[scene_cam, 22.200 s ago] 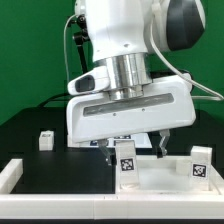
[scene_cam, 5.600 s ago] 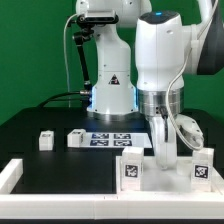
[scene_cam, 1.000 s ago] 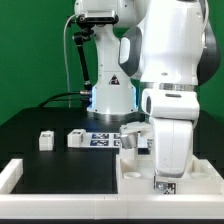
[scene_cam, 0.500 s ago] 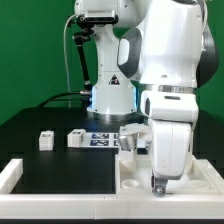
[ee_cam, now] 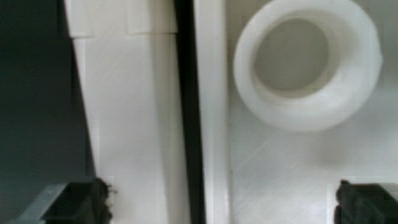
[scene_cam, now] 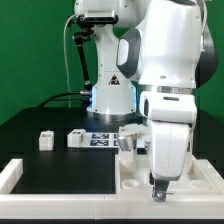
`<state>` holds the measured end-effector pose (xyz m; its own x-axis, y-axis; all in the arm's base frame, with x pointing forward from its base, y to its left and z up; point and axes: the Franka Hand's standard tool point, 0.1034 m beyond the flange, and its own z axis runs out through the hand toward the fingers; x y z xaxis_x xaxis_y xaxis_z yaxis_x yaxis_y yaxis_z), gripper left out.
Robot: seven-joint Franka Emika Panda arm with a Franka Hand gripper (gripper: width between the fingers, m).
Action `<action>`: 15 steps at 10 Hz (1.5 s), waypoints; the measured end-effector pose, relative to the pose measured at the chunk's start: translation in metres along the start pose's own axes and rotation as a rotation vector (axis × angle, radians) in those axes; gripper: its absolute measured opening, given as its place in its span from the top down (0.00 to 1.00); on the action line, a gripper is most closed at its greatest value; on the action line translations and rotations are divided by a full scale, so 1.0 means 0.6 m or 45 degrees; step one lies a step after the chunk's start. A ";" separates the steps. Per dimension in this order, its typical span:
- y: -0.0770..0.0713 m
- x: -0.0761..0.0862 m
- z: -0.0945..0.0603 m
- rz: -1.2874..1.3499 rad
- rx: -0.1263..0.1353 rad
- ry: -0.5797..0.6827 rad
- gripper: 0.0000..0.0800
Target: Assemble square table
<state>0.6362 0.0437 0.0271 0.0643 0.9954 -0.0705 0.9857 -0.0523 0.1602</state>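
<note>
The square table's white panel [scene_cam: 134, 176] lies at the front on the exterior view's right, against the low border wall. My gripper [scene_cam: 160, 188] hangs just over the panel's front edge, open and empty. In the wrist view the gripper [ee_cam: 222, 205] has its dark fingertips [ee_cam: 75, 203] far apart, straddling the wall strip [ee_cam: 125, 130] and the panel edge [ee_cam: 267, 170]; a round leg socket [ee_cam: 311, 65] shows in the panel. One tagged leg [scene_cam: 128, 144] stands at the panel's far side, partly hidden by the arm. Two loose legs [scene_cam: 45, 140] [scene_cam: 77, 137] lie on the black table.
The marker board [scene_cam: 108, 139] lies fixed behind the panel near the robot base. The white border wall [scene_cam: 14, 173] runs along the front and turns up at the exterior view's left. The arm's bulk hides most of the panel's right half.
The gripper has sunk a little toward the panel's front edge. The small tag that showed under the hand a second ago is now covered by it.
</note>
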 end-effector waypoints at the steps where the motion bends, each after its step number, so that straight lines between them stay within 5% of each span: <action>1: 0.000 0.000 0.000 0.000 0.000 0.000 0.19; 4: 0.002 -0.006 -0.002 -0.009 -0.001 -0.003 0.19; 7: 0.003 -0.087 -0.100 0.031 0.033 -0.050 0.19; 9: 0.023 -0.136 -0.144 0.095 -0.001 -0.073 0.19; 12: 0.018 -0.130 -0.136 0.377 0.001 -0.070 0.19; 14: 0.004 -0.132 -0.123 0.618 -0.038 -0.049 0.19; 15: -0.012 -0.153 -0.131 0.702 -0.012 -0.063 0.19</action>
<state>0.6107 -0.0412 0.1100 0.5780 0.8158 -0.0200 0.8025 -0.5638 0.1953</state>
